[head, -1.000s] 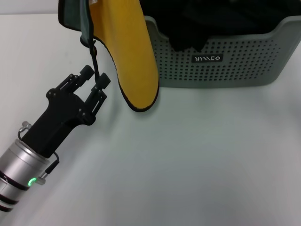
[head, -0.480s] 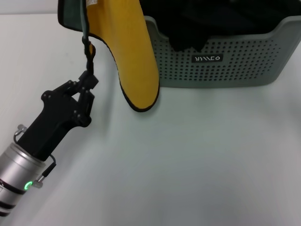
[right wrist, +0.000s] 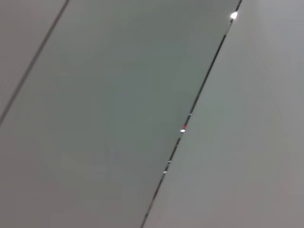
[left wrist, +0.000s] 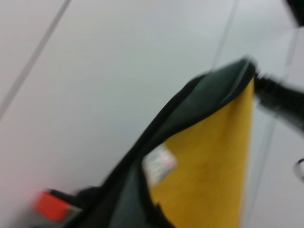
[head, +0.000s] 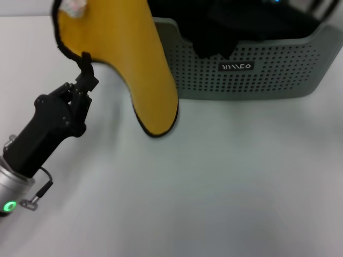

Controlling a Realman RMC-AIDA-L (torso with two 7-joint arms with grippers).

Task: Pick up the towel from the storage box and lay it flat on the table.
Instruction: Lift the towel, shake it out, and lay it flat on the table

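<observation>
The towel point(head: 134, 64) hangs down in front of the storage box's left end, mustard-yellow face toward me, with black edging and a white tag point(head: 75, 6) near the top. Its lower tip hangs above the table point(head: 214, 187). My left gripper point(head: 83, 85) is shut on a black loop at the towel's left corner and holds it left of the storage box point(head: 257, 69). The left wrist view shows the yellow face point(left wrist: 209, 156), the teal-grey face point(left wrist: 209, 90) and the tag point(left wrist: 159, 164). The towel's top runs out of the head view. The right gripper shows in the left wrist view, at the towel's top corner.
Black cloths point(head: 225, 27) lie heaped inside the storage box. The white tabletop stretches in front of the box and to its left. The right wrist view shows only a plain pale surface with a dark seam point(right wrist: 190, 114).
My left gripper shut on the towel's black loop and moved left and back. The towel's left corner followed it, and its yellow face spread wider.
</observation>
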